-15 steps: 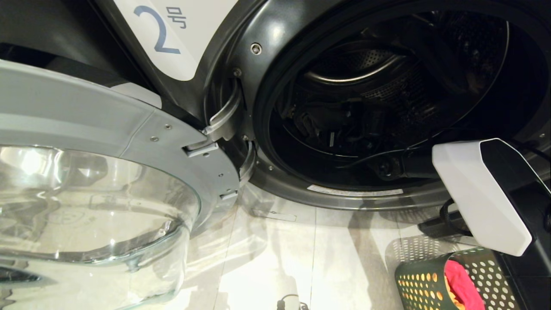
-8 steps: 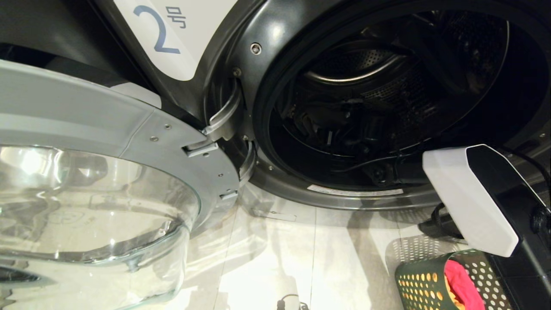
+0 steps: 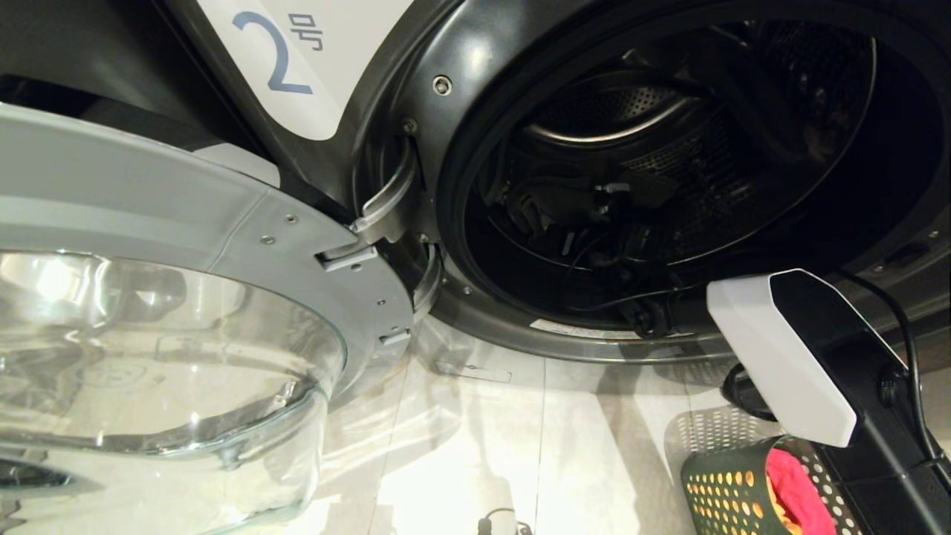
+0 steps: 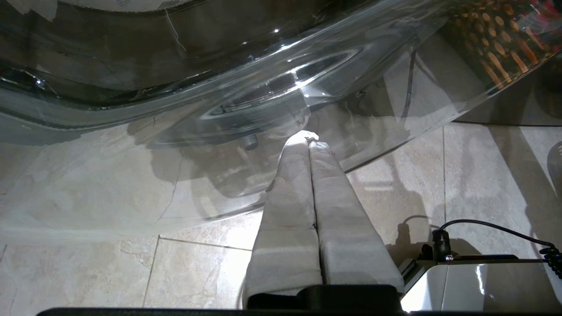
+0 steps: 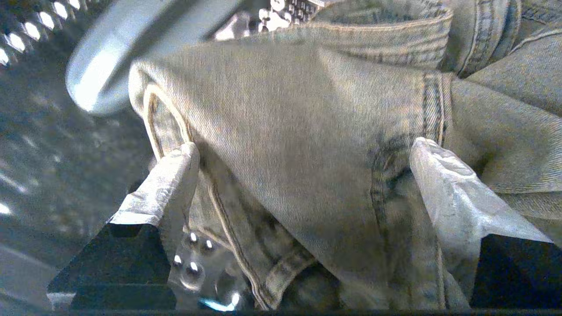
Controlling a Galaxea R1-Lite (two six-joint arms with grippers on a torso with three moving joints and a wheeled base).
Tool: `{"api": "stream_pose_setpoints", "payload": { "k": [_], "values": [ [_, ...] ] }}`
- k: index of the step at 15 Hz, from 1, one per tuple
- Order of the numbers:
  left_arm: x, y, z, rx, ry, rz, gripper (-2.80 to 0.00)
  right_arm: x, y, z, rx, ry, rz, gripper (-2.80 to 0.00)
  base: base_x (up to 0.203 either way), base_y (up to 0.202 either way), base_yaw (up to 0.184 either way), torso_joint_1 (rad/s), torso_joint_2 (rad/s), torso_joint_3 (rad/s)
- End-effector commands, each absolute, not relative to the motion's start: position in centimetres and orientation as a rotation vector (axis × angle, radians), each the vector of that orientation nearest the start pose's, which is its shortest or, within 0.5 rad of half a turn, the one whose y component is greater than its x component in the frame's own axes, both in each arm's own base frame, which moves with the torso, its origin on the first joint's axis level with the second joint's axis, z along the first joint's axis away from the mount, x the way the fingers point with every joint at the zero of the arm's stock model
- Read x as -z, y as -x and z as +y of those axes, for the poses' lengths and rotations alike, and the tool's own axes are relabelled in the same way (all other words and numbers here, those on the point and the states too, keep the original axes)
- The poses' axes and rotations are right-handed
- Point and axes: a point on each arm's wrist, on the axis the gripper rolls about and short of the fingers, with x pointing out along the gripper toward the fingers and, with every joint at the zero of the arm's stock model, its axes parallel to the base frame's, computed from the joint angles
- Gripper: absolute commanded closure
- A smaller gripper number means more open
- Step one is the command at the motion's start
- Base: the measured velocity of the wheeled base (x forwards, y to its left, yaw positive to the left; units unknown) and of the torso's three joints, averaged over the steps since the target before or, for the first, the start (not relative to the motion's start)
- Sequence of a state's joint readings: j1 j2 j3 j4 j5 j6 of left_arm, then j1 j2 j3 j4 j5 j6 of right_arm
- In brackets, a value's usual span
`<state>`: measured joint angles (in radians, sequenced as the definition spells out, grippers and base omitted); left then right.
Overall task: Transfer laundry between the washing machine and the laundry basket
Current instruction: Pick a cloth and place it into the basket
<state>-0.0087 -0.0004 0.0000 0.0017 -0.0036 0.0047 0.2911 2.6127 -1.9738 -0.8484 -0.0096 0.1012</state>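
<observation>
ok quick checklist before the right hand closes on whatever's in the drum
1. Washing machine door swung fully open, out of the arm's way: ok.
2. Right hand open wide enough: ok, its fingers stand far apart.
3. Cloth between the fingers: ok, a fold of the faded denim garment fills the gap.
4. Only cloth in the grip: cannot tell, the drum wall is close beside one finger.
5. Laundry basket ready to receive: ok, it stands on the floor by the machine with red-pink cloth in it.
6. Left hand clear: ok, shut and empty, near the door glass.
</observation>
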Motion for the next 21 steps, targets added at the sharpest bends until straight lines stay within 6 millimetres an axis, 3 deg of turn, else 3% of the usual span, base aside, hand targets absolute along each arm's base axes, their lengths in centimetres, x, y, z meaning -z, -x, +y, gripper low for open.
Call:
{"api": "stream_pose_setpoints", "payload": {
  "k": [1,6,12,21],
  "values": [
    [-7.5,2.3,0.0,0.012,-0.005,0.002,0.0,-10.9,-52.6,15.7,-0.289,-0.138,-0.167,-2.8,0.0,0.0,0.0,0.0,0.0,0.0],
    [-7.5,2.3,0.0,0.012,-0.005,0.002,0.0,-11.4,-52.6,15.4,-0.288,-0.143,-0.173,-2.8,0.0,0.0,0.0,0.0,0.0,0.0],
    [-7.5,2.3,0.0,0.012,-0.005,0.002,0.0,-14.9,-51.9,14.4,-0.317,-0.133,-0.151,-2.8,0.0,0.0,0.0,0.0,0.0,0.0],
    [-7.5,2.3,0.0,0.012,-0.005,0.002,0.0,-14.6,-52.0,14.4,-0.321,-0.124,-0.126,-2.8,0.0,0.0,0.0,0.0,0.0,0.0]
  ]
}}
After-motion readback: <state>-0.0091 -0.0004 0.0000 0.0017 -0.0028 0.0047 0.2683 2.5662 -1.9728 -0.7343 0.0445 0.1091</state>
